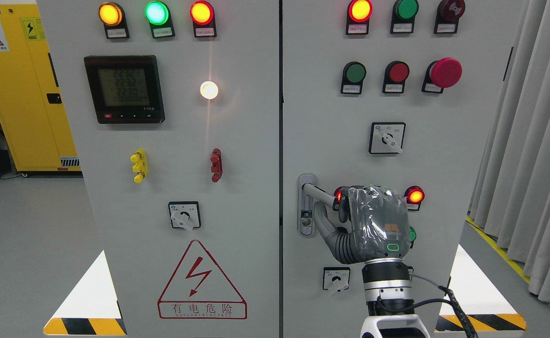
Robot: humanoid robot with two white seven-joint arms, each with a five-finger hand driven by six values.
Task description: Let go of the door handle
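The grey door handle sits at the left edge of the right cabinet door, its lever pointing right from a metal plate with a lock. My right hand, wrapped in clear plastic, comes up from the bottom edge and is shut on the lever's outer end. Its curled fingers lie over the lever, and the thumb reaches up under it toward the lock plate. The end of the lever is hidden behind the hand. The left arm is out of view.
Both cabinet doors look closed, with a dark seam between them. Around the hand are a lit red lamp, a green button and a rotary switch. A yellow cabinet stands far left, curtains at right.
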